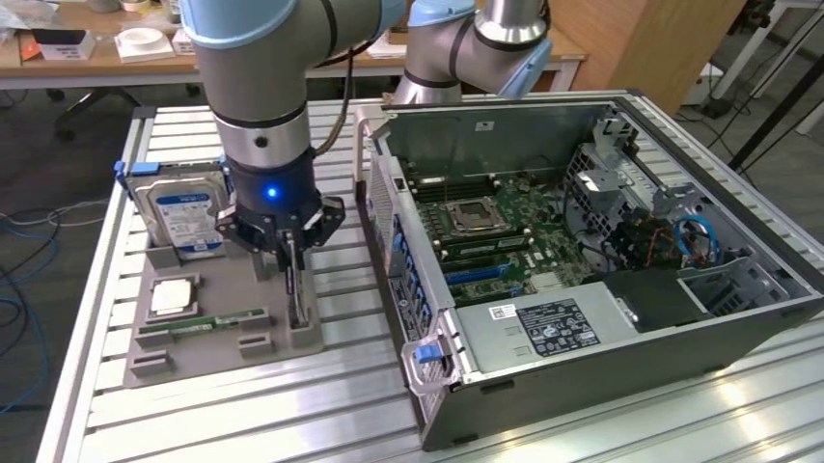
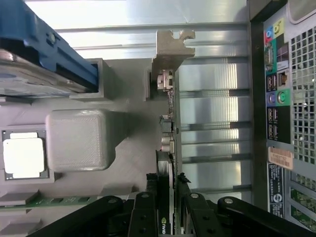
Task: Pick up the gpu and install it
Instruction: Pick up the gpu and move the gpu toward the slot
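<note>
Clamping gpu (image 1: pixel 299 301) (image 2: pixel 166 81) by its upper edge; my gripper (image 1: pixel 291 258) (image 2: pixel 170 197) drawn narrow, fingers (image 2: pixel 183 197) pressed one on each face; card stands on edge between them, lower edge seated in slot of grey holder tray (image 1: pixel 219 340) (image 2: pixel 133 148); silver bracket at card's end out beyond my fingertips; open computer case (image 1: pixel 580 270) (image 2: pixel 286 98) near one finger's side; on other finger's side, hard drive (image 1: pixel 180 207) (image 2: pixel 29 74) upright in tray, processor chip (image 1: pixel 174 297) (image 2: pixel 23 157) lying flat and memory stick (image 1: pixel 200 323) (image 2: pixel 49 200) standing on its long edge.
</note>
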You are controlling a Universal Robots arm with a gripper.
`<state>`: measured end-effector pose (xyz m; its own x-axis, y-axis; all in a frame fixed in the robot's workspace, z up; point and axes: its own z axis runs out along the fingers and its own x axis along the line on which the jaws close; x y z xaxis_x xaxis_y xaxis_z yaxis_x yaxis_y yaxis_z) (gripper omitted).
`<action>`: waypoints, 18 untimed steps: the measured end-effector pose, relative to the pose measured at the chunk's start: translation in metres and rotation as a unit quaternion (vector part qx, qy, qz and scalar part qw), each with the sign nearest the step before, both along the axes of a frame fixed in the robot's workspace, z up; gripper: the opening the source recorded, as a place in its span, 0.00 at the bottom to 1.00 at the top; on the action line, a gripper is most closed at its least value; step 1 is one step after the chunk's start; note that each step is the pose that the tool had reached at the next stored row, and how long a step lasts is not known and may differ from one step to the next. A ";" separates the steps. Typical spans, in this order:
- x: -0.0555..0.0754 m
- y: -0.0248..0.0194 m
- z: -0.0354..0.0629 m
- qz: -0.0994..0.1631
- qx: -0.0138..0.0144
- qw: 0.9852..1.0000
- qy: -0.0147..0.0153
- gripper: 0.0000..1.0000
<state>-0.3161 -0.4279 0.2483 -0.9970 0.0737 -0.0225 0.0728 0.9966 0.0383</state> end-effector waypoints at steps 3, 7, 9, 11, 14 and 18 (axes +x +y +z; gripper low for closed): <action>0.000 0.0000 0.0099 0.000 0.000 1.000 0.000 0.26; 0.000 0.0000 0.0248 0.000 0.000 1.000 0.000 0.26; 0.000 0.0000 0.0331 0.000 0.000 1.000 0.000 0.26; 0.000 0.0000 0.0421 0.000 0.000 1.000 0.000 0.26; 0.000 0.0000 0.0549 0.000 0.000 1.000 0.000 0.26; 0.000 0.0000 0.0557 0.000 0.000 1.000 0.000 0.26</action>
<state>-0.3161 -0.4279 0.3040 -0.9971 0.0729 -0.0227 0.0720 0.9967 0.0384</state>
